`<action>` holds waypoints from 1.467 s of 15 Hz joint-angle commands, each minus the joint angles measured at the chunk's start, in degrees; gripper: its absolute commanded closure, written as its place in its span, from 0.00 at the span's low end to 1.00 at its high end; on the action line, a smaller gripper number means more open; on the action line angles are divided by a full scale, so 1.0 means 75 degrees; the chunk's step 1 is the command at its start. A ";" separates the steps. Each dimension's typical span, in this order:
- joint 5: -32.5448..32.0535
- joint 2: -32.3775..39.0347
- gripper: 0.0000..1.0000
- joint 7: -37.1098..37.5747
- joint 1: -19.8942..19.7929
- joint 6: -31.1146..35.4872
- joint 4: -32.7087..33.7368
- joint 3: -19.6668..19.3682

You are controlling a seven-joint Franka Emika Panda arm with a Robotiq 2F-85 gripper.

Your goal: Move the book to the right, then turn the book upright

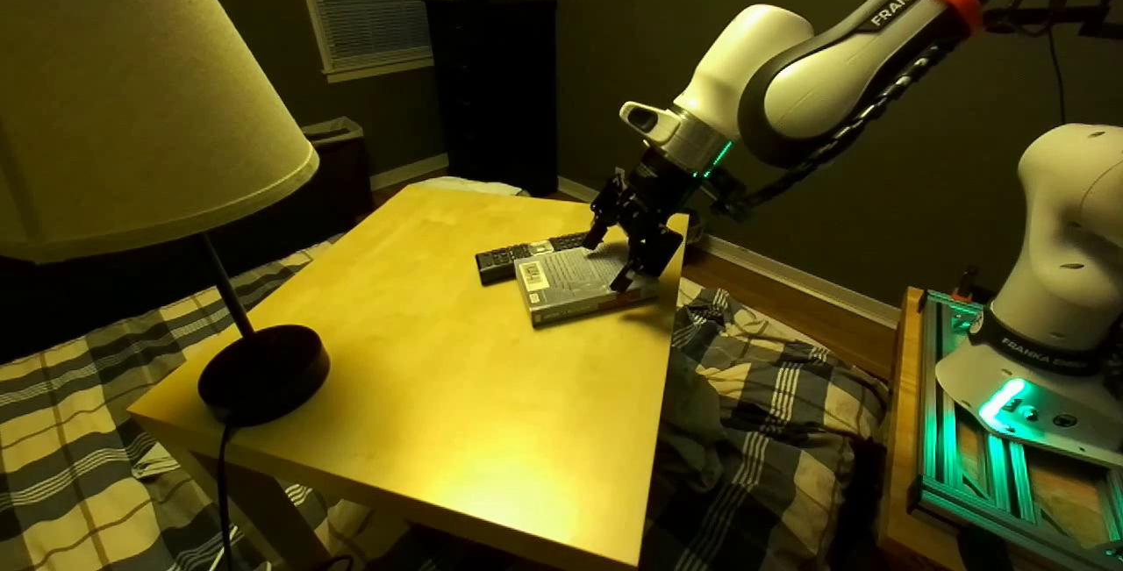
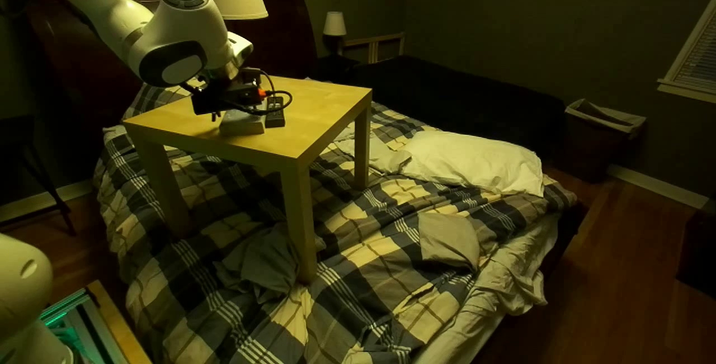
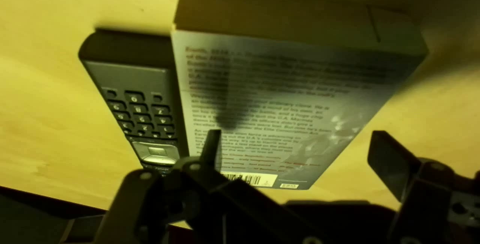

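The book (image 1: 561, 290) lies flat on the pale wooden table, printed back cover up. It also shows in an exterior view (image 2: 239, 123) and fills the middle of the wrist view (image 3: 270, 94). My gripper (image 1: 605, 265) is above the book, with its fingers pointing down. In the wrist view my gripper (image 3: 296, 133) is open with nothing between its fingers. One fingertip is over the cover and casts a shadow there. The other fingertip is out past the book's slanting right-hand edge. Neither fingertip clearly touches the book.
A black remote (image 3: 138, 101) lies close along one side of the book. A lamp with a round black base (image 1: 263, 374) stands at the far end of the table (image 1: 421, 360). The book is near a table edge. The table stands on a plaid-covered bed (image 2: 363, 263).
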 commanded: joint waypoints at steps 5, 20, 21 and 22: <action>0.0632 0.0206 0.00 -0.0084 -0.0025 -0.0011 0.0120 -0.0040; 0.0091 -0.0373 0.00 -0.0318 -0.0369 -0.1058 -0.0438 -0.0418; -0.0033 -0.0433 0.00 -0.0271 -0.0418 -0.1097 -0.0507 -0.0468; -0.0117 -0.0519 0.00 -0.0273 -0.0466 -0.1154 -0.0580 -0.0514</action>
